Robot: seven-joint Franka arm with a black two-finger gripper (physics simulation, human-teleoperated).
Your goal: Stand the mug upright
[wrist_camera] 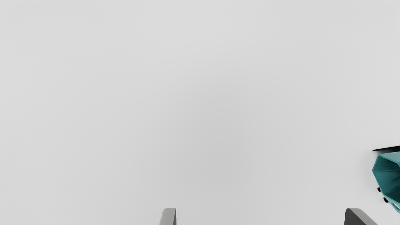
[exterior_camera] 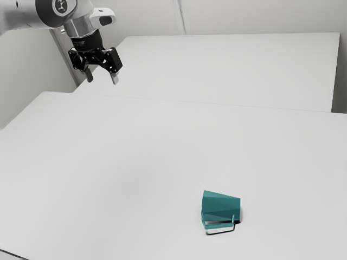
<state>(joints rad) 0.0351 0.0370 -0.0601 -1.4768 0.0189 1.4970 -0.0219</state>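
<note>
My gripper hangs high over the table's far left part in the exterior view, well apart from the mug. Its fingers stand wide open with nothing between them, and the wrist view also has the gripper with a broad gap. A teal faceted mug lies on its side on the table, toward the near right in the exterior view, its handle facing the camera's side. In the wrist view the mug is cut off by the edge, its open mouth showing; its base is out of sight.
The white table spreads beneath the arm. Behind it, another white surface stretches toward the pale walls. A dark thin line crosses the near left corner of the exterior view.
</note>
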